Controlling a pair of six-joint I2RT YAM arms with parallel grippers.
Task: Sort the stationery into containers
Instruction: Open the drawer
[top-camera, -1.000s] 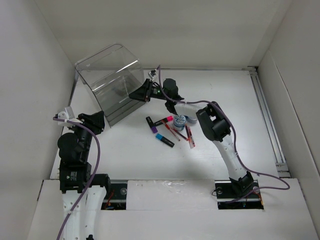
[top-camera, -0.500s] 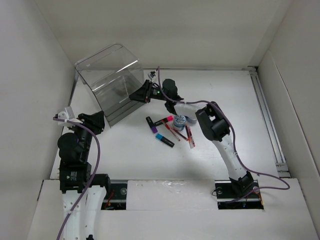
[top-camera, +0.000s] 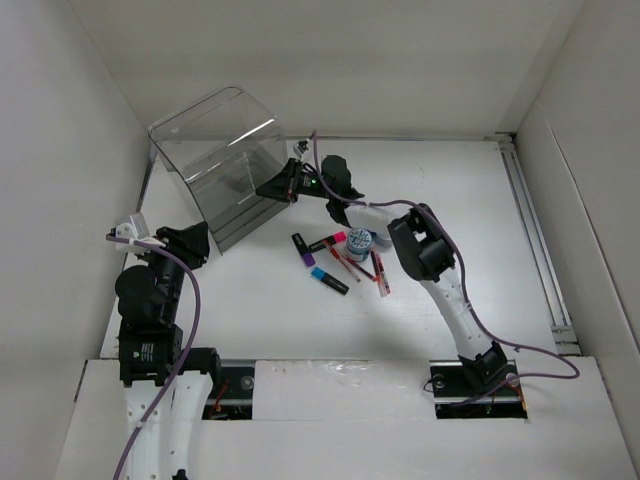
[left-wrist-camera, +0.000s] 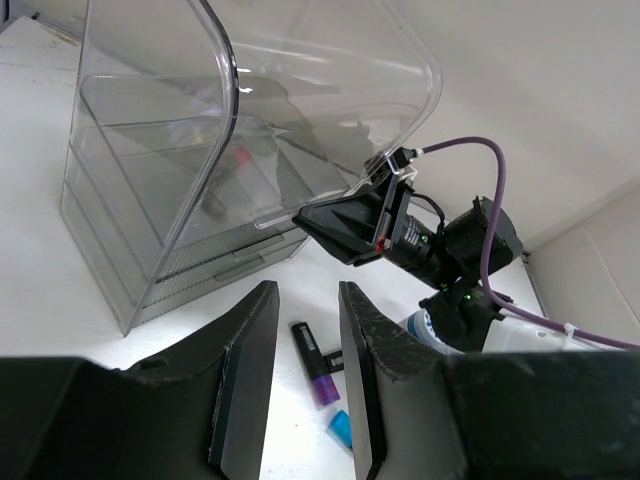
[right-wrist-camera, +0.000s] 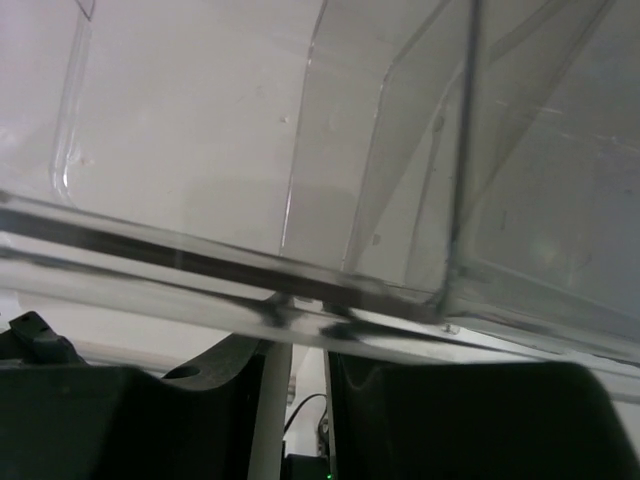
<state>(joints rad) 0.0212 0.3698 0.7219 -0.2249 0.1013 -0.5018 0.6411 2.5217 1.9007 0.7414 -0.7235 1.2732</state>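
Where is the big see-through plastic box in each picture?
Top external: the clear plastic box with the tall lid stands upper left.
Left wrist: it fills the upper left.
Right wrist: its clear walls fill nearly the whole picture, very close.
Shared landmark: the black right gripper at the lid's edge.

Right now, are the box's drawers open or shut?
Shut. The drawers sit flush in the box, none pulled out.

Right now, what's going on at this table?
The right claw seems to pinch the front edge of the lid of the clear organizer, which is still closed. The left claw hovers open and empty near it. The markers, red pens and rolls lie unsorted on the table.
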